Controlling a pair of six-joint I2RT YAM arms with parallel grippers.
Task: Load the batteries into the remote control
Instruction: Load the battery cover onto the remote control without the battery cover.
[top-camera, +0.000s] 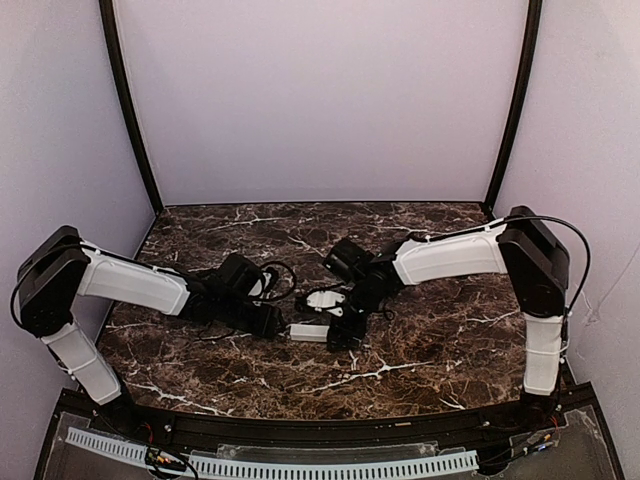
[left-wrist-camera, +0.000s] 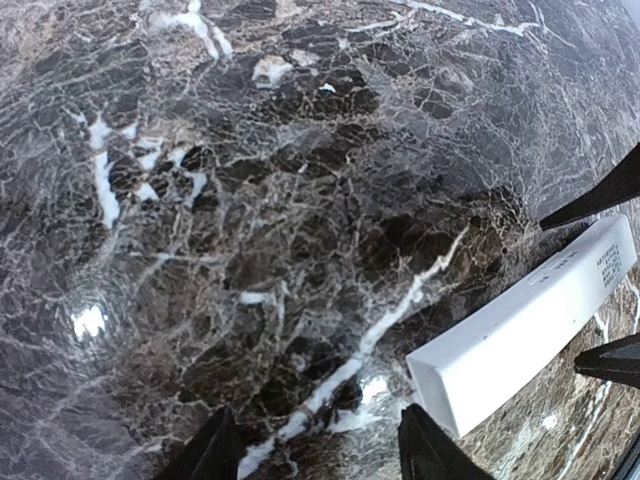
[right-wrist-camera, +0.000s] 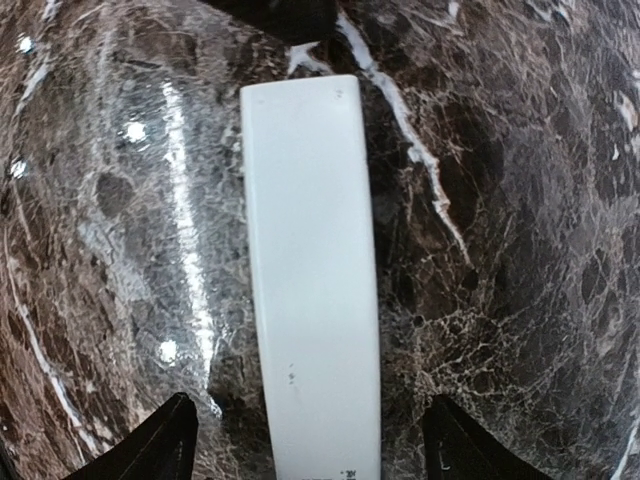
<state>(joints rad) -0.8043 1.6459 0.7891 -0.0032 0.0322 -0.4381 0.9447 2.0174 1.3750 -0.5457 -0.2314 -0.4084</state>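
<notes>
Where both arms converge at mid-table, the remote control (top-camera: 309, 332) lies flat on the dark marble table (top-camera: 440, 340), roughly centre of the work area, plain white face up. There is small print near one end, too small to read.

Left pincer (left-wrist-camera: 316, 430): jaws apart, only bare marble between them. The remote's near end sits just beside the finger (left-wrist-camera: 432, 455) on the right of that wrist view, outside the gap. Can't tell whether the corner touches that finger.

Right pincer (right-wrist-camera: 308, 425): jaws apart, straddling the remote's other end. Its wrist view shows the bar running lengthwise down the middle of the gap, with marble visible on both sides between bar and fingers (right-wrist-camera: 165, 445), so no clamp and no contact. The left wrist view agrees: two dark tips flank the far end of the bar, one each side.

The remote lines up with the right pincer's axis and runs at an angle across the left wrist view. From overhead, both wrists hang low over the table, heads close together, with the remote partly hidden under them.
</notes>
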